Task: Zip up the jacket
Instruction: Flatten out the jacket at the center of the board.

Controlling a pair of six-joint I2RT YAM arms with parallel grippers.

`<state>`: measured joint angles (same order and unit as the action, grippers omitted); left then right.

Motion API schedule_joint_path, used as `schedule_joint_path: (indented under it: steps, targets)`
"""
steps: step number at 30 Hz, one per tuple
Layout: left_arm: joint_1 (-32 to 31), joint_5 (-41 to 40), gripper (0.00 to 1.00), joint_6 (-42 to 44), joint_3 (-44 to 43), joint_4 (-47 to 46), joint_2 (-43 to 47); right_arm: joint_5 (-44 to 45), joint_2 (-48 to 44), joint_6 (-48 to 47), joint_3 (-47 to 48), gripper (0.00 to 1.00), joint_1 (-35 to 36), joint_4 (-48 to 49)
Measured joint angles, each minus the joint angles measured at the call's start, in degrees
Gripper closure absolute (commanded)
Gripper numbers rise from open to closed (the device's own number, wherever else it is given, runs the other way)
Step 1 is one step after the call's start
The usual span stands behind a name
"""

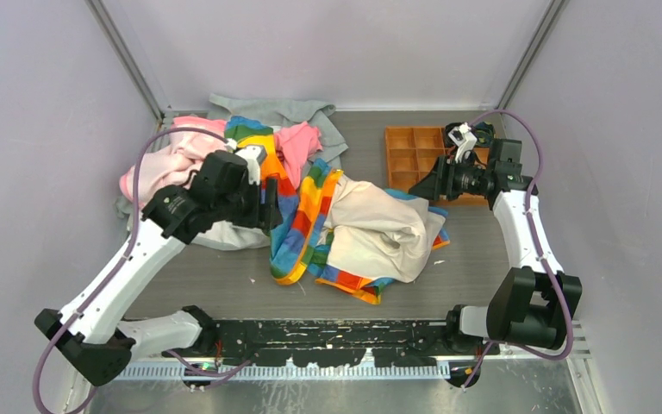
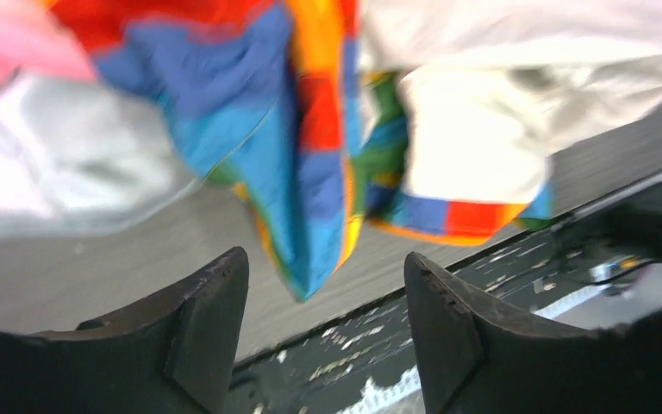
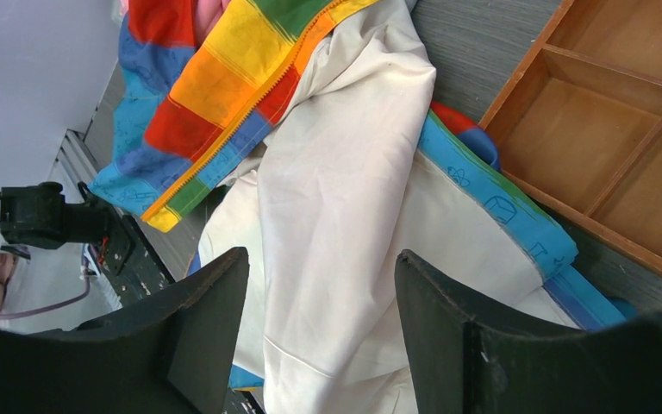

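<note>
Here, jacket (image 1: 379, 228) open, hem near table (image 1: 483, 263) edge

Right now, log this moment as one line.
jacket: unzipped, cream lining showing | left claw: open, empty, over striped edge | right claw: open, empty, over cream lining | zipping: not started

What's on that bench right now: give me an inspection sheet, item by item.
Surface: grey table, scattered pale specks.
Job's things: jacket lies open, cream lining up; orange zipper unjoined.
Clutter: pink garment, grey garment, orange divided tray.
Grippers: left jaws open, empty, over the jacket's striped edge; right jaws open, empty, over the lining.
Cables: purple cables loop along both arms, no snag visible.
Surroundings: pale walls on three sides; black rail at near edge.
</note>
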<state>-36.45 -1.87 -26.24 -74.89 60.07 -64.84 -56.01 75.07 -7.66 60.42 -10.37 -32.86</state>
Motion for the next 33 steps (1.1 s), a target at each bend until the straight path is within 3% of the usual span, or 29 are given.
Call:
schedule_joint_path:
  steps: [5, 8, 13, 19, 25, 33]
  targets:
    - [0.0, 8.07, 0.24, 1.7, -4.52, -9.86, -4.17, 0.13, 0.31, -0.5, 0.0, 0.32, 0.15, -0.22]
    - [-0.04, 9.11, 0.24, 3.26, -13.07, -13.66, -15.82, 0.42, 0.31, -1.01, 0.0, 0.32, 0.2, -0.42]
    - [-0.07, 0.46, 0.21, 6.38, -30.34, -12.39, -39.69, 0.68, 0.31, -1.51, 0.0, 0.32, 0.2, -0.79]
    - [0.0, -8.74, 0.19, 12.28, -50.42, -0.94, -61.61, 0.81, 0.35, -1.7, 0.0, 0.32, 0.2, -1.33]
    - [0.0, -13.2, 0.2, 18.47, -57.42, 3.82, -69.11, 0.83, 0.83, -1.97, 0.0, 0.32, 0.2, -1.95]
    - [1.03, -8.35, 0.38, 20.96, -57.42, 4.48, -70.16, 0.83, 0.85, -2.54, 0.02, 0.32, 0.2, -2.38]
